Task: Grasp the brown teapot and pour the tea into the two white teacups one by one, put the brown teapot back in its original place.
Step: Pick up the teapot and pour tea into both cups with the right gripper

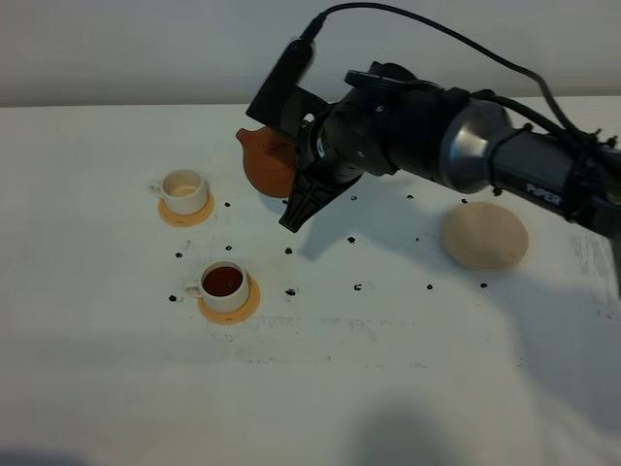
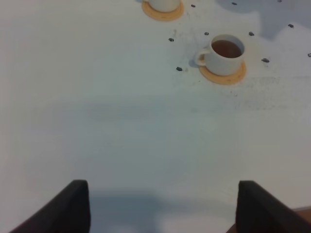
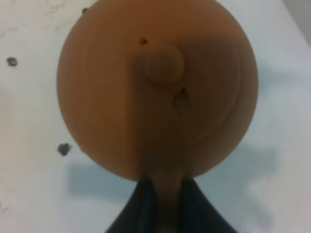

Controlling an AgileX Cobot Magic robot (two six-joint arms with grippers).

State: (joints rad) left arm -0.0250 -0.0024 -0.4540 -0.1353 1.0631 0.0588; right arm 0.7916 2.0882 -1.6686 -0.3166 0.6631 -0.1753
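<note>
The brown teapot [image 1: 266, 160] hangs above the table just right of the far white teacup [image 1: 182, 190], spout pointing left. My right gripper [image 1: 299, 177] is shut on its handle. The right wrist view shows the teapot [image 3: 155, 87] from the lid side, with the handle pinched between the fingers [image 3: 141, 213]. The far cup looks pale inside. The near cup [image 1: 224, 284] holds dark tea and shows again in the left wrist view [image 2: 226, 53]. The beige saucer [image 1: 485, 235] lies bare at the right. My left gripper [image 2: 160, 208] hovers open over bare table.
Each cup stands on an orange-tan coaster [image 1: 230, 304]. Small dark specks [image 1: 357, 287] are scattered over the white table [image 1: 388, 388] between the cups and the saucer. The right arm [image 1: 505, 155] stretches in from the right edge above the saucer.
</note>
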